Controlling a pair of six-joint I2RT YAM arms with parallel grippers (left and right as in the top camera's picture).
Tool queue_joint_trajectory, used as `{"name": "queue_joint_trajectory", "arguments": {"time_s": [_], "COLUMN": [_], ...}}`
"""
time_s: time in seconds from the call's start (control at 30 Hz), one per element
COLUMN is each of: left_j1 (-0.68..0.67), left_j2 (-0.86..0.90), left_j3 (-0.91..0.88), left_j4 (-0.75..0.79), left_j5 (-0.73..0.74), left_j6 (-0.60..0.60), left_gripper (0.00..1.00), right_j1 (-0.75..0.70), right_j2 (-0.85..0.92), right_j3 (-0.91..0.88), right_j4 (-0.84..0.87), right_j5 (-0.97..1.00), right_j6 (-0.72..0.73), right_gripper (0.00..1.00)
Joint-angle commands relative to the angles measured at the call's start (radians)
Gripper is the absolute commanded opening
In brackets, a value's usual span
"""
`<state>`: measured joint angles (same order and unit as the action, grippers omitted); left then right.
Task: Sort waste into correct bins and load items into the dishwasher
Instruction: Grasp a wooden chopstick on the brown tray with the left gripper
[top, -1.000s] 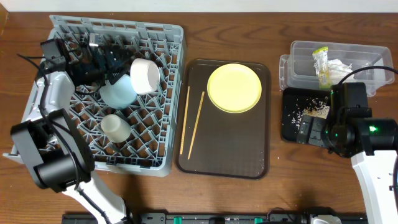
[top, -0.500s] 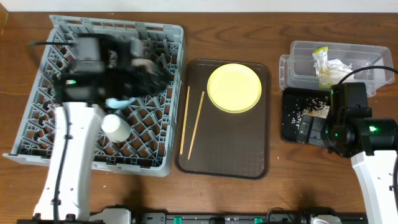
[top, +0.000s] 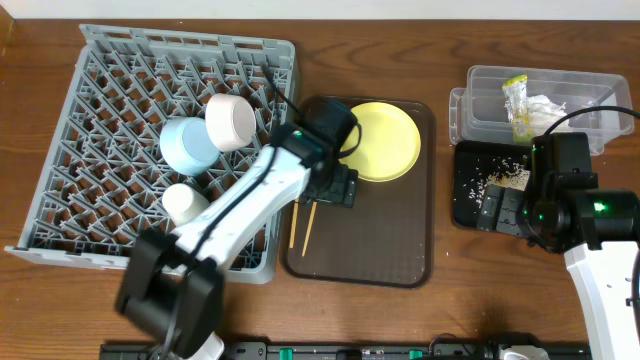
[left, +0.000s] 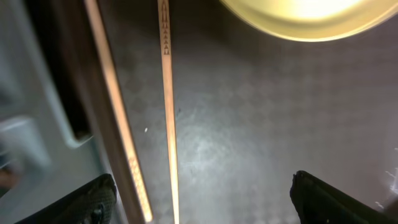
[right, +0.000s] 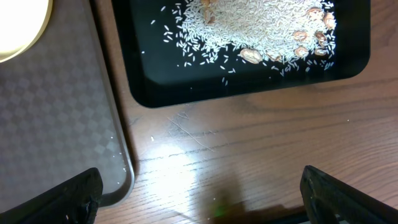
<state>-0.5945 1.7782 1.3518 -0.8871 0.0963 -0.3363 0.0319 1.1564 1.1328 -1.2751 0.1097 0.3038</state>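
My left gripper (top: 335, 187) (left: 199, 208) is open and empty, low over the two wooden chopsticks (left: 168, 112) (top: 309, 222) on the brown serving tray (top: 380, 230). The yellow plate (top: 385, 140) (left: 305, 15) lies just beyond it. The blue bowl (top: 188, 145), white bowl (top: 230, 122) and white cup (top: 186, 203) sit in the grey dish rack (top: 110, 90). My right gripper (top: 497, 208) (right: 205, 205) is open and empty over bare table by the black tray (top: 468, 205) (right: 186, 81), which holds rice scraps (right: 261, 31). The wrapper (top: 517, 105) and white paper (top: 547, 104) lie in the clear tub (top: 580, 85).
The rack's wall (left: 25, 124) runs close along the left of the chopsticks. The brown tray's corner (right: 56, 124) lies left of my right gripper.
My left arm has swung from the rack's far left across to the brown tray, over the chopsticks. The right arm has not moved.
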Motion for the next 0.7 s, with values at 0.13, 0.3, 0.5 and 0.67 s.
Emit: {"name": "queue_joint_trajectory", "arguments": {"time_s": [0.13, 0.3, 0.5, 0.67], "left_j1": [-0.003, -0.003, -0.003, -0.002], "left_j2": [0.183, 0.260, 0.281, 0.281], "left_j3": [-0.009, -0.009, -0.009, -0.009], "left_j4": [0.067, 0.081, 0.081, 0.067], "left_j5": [-0.027, -0.026, -0.026, -0.027], "left_j6": [-0.037, -0.036, -0.036, -0.036], "left_gripper": [0.89, 0.85, 0.48, 0.15], "right_j1": [-0.009, -0.009, -0.009, -0.009], "right_j2": [-0.005, -0.005, -0.005, -0.005], "right_j3": [0.015, 0.015, 0.015, 0.015], "right_j4": [-0.001, -0.001, -0.001, -0.002], "right_j5": [0.013, 0.013, 0.013, 0.013], "right_j6": [-0.005, -0.004, -0.005, -0.005], "right_gripper": [0.99, 0.99, 0.99, 0.99]}}
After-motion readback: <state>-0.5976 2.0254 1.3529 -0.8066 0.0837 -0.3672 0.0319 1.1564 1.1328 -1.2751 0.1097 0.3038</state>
